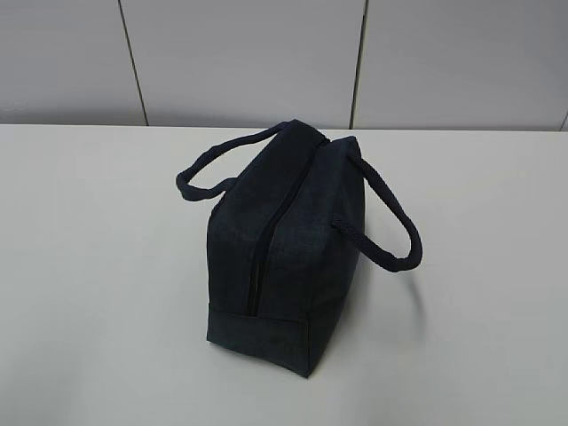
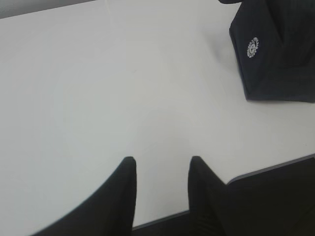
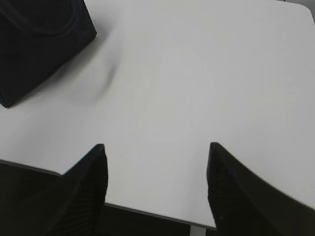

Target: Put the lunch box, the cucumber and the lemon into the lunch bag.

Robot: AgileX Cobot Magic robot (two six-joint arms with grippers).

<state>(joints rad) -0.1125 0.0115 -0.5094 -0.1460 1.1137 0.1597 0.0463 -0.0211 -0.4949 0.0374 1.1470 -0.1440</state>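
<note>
One thing stands on the white table in the exterior view: the lunch bag, a boxy dark navy fabric bag set near the middle with one short end toward the camera. Its zipper runs along the top from the near end toward the wall, and the bag looks closed along that line, though the far end of the zipper is hard to make out. Two loop handles droop outward, one to the left and one to the right. Neither the lunch box, the cucumber nor the lemon shows in any view. In the left wrist view the left gripper hangs above bare tabletop near the table's front edge, its two dark fingers a modest way apart with nothing between them; the bag sits well apart at the upper right (a small white round emblem shows on its side). In the right wrist view the right gripper also hangs over bare table near the edge, its fingers spread wide and holding nothing, with the bag's corner at the upper left.
</note>
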